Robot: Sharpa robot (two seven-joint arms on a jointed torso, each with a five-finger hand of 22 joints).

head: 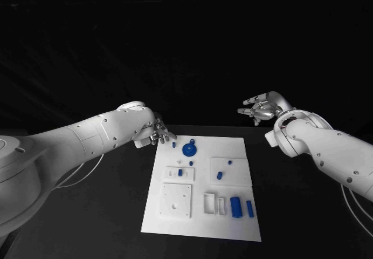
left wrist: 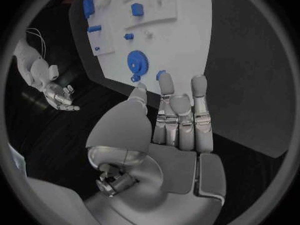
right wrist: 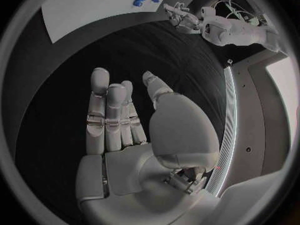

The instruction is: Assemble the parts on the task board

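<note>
Head view: one task board [head: 233, 226], two empty hands.

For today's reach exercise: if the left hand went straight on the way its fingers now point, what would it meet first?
Probably the task board: the left hand points its fingers at its far left corner, close to the blue gear. Depth is unclear.

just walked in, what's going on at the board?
Nothing is held yet. The left hand hovers open at the far left corner of the task board, close to a small blue part and the blue gear. The right hand is open, off beyond the board's far right corner. The other blue parts lie untouched on the board.
</note>
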